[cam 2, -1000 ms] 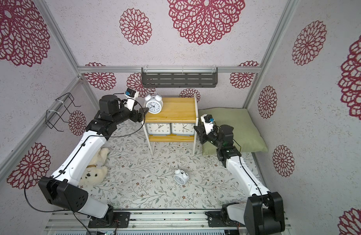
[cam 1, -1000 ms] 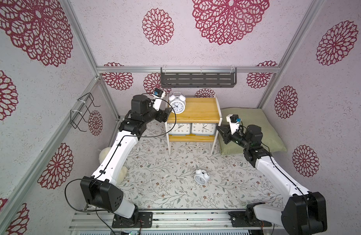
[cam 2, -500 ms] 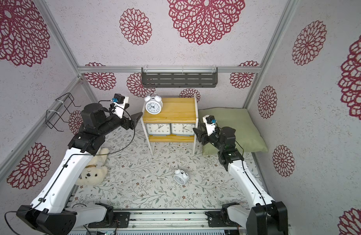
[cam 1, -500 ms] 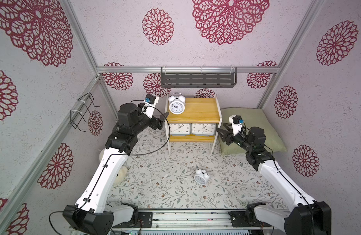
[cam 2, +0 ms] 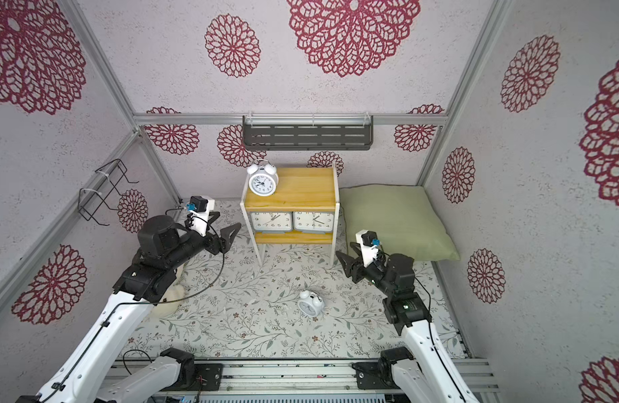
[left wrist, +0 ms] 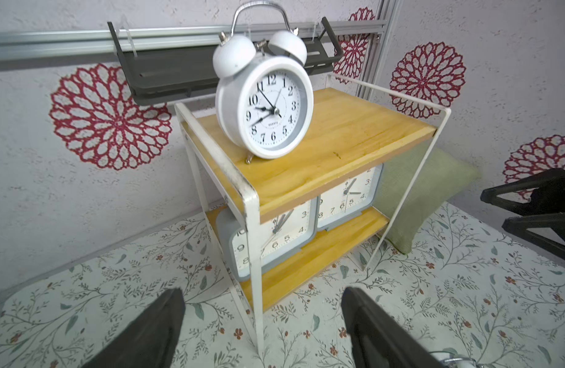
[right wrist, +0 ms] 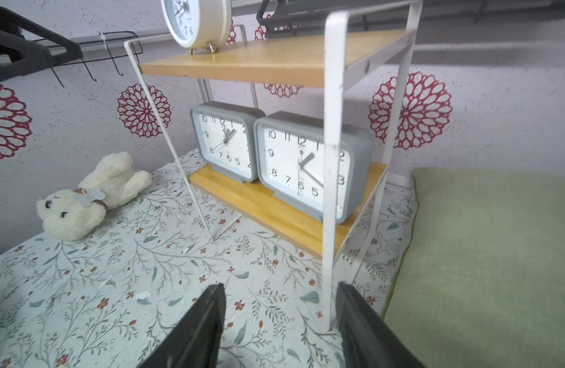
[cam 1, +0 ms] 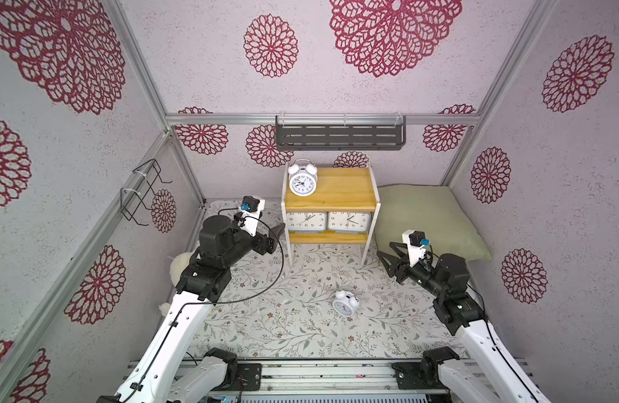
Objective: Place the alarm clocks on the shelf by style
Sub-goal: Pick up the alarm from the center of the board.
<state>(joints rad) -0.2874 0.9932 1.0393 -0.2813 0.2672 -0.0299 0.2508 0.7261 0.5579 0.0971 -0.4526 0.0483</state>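
I read "QUARTZ" and numerals 1 to 12 on the bell clock [left wrist: 268,108]; the grey clocks [right wrist: 290,165] show numerals too.

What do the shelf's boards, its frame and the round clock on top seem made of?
Boards: likely wood, yellowish with visible grain, smooth finish. Frame: probably white-painted metal, a thin flat strip with paint scuffed at the bend. Round clock: glossy white case, perhaps painted metal or plastic; unclear which.

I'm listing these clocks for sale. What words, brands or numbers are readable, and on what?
"QUARTZ": dial of the twin-bell clock atop the shelf.
"1" to "12": same dial.
"1" to "12", partly hidden: the two grey clocks; logo under "12" too small to read.
Fallen clock: dial too small to read.
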